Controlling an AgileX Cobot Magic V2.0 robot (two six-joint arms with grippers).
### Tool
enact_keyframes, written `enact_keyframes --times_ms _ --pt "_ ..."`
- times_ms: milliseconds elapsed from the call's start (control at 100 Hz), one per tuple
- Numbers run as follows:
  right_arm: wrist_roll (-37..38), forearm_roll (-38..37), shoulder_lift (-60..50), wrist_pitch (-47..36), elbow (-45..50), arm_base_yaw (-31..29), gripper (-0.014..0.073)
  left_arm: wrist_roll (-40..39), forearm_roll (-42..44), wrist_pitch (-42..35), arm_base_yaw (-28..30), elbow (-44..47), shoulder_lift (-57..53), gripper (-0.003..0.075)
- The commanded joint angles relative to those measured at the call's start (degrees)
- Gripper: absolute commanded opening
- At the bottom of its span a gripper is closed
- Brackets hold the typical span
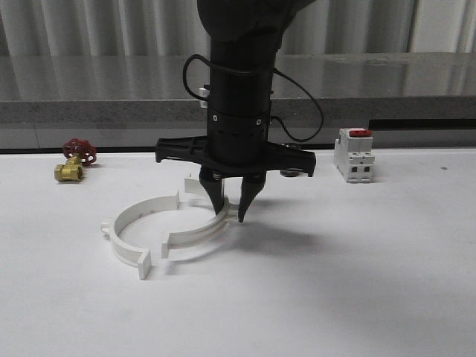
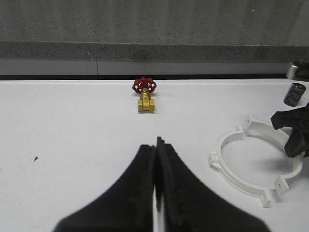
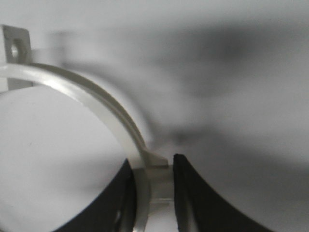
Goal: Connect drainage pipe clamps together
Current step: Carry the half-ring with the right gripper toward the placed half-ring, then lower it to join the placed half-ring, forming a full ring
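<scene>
Open table (image 1: 357, 282) right of clamps (image 1: 160, 223); breaker (image 1: 354, 155) behind.

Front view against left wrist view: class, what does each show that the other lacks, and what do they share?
Front view, not left wrist view: the white breaker with its red switch. Left wrist view, not front view: the left claw, shut on nothing above bare table. Both: the brass valve with its red handwheel, the pipe clamps lying as a ring, and the right claw straddling the ring's right half.

Low front view, forward-facing left wrist, close right wrist; shared: white clamp halves (image 1: 167, 223).
</scene>
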Motion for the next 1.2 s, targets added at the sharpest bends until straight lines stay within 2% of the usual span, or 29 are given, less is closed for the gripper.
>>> enact_keyframes --times_ms 0,390,580,1000,1100,1190 --pt "0.04 -1.18 -3.23 -0.4 -1.76 -0.03 0.0002 0.01 -0.12 -4.21 0.11 -1.66 0.22 -0.002" --pt "0.61 -0.95 -1.53 -1.32 -1.76 2.13 0.0002 0.01 -0.12 -4.21 0.11 -1.66 0.22 -0.002" --pt "0.74 0.94 -0.87 -3.02 -1.76 2.13 0.0002 0.01 -0.12 -4.21 0.11 -1.66 0.22 -0.002" --pt "0.64 0.05 -0.71 -3.6 -1.76 2.13 0.0012 0.01 -0.12 -4.21 0.11 -1.66 0.22 -0.002" --pt "0.62 -0.06 -0.71 -3.6 -1.76 2.13 0.0087 0.01 -0.12 -4.21 0.11 -1.66 0.22 -0.002" --pt "0.57 -0.06 -0.71 -3.85 -1.76 2.13 0.023 0.01 -0.12 -4.21 0.11 -1.66 0.22 -0.002"
